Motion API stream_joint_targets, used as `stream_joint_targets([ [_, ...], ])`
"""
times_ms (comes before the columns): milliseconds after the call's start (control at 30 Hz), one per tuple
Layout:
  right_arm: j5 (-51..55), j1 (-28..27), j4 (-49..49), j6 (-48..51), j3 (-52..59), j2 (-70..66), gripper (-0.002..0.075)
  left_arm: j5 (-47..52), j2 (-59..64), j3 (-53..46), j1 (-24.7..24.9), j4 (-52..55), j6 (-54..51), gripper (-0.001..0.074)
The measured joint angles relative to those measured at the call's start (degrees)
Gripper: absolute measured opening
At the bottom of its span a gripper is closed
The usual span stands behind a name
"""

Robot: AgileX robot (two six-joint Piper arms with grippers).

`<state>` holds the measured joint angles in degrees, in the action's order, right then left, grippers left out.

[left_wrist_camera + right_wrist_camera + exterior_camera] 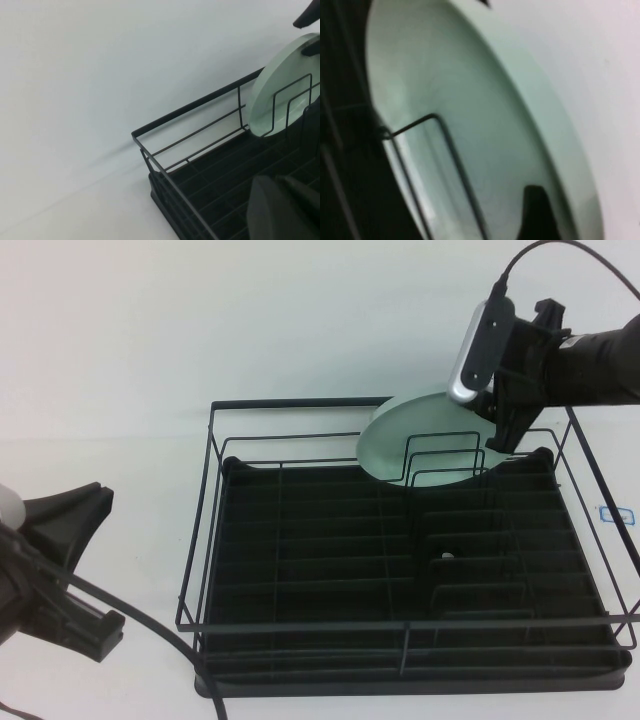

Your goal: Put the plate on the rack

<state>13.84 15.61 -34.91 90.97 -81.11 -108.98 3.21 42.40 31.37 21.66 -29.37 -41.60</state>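
High view: the right gripper [503, 435] is opening at the plate [420, 435] rim, at the rack's [300, 570] far edge. The plate is tilted among the upright dividers [445, 455] — being released. The left gripper [60, 570] is parked near the rack's left side — fingers spread, empty.

One plate [420, 445], one rack [300, 560] — two claws: left [70, 570], right [510, 430].

Plate [425, 435]: round, pale mint green, shallow raised rim. Tilted on edge at far edge of rack, just right of centre [300, 570], lower edge down among the upright wire dividers. Rack: large, rectangular, black wire frame over ribbed black tray base, on white table.

Right gripper [505, 430] at the plate's right rim, over the rack's far edge. Left gripper [75, 560] near left, apart from the rack.
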Motion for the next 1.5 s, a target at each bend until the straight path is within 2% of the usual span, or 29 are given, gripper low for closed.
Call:
stream_joint_targets([
  [200, -3.0, 0.0, -2.7, -0.9, 0.0, 0.2, 0.0494, -0.1, 0.0, 0.0, 0.0, 0.0, 0.0, 0.0001],
  [767, -5.2, 0.0, -9.6, -1.2, 0.0, 1.1, 0.0499, -0.2, 0.0, 0.0, 0.0, 0.0, 0.0, 0.0],
  [1067, -2.3, 0.0, -10.4, -2.5, 0.0, 7.2, 0.0498, -1.1, 0.0, 0.0, 0.0, 1.3, -3.2, 0.0001],
  [1200, 2.1, 0.0, -10.4, -4.4, 0.0, 11.9, 0.0491, -3.2, -1.0, 0.0, 0.0, 1.4, -4.6, 0.0001],
  [1300, 6.1, 0.0, -10.3, -10.0, 0.0, 16.4, 0.0425, -2.9, -3.9, 0.0, 0.0, 1.4, -4.6, 0.0001],
  [1367, 7.5, 0.0, -10.0, -14.7, 0.0, 20.1, 0.032, -2.1, -6.6, 0.0, 0.0, 1.4, -4.6, 0.0001],
  [1433, 9.2, 0.0, -9.8, -18.3, 0.0, 23.8, 0.0158, -0.6, -10.1, 0.0, 0.0, 1.4, -4.6, 0.0],
  [1500, 11.6, 0.0, -9.7, -20.4, 0.0, 27.0, 0.0071, 1.6, -13.3, 0.0, 0.0, 1.4, -4.8, 0.0],
])
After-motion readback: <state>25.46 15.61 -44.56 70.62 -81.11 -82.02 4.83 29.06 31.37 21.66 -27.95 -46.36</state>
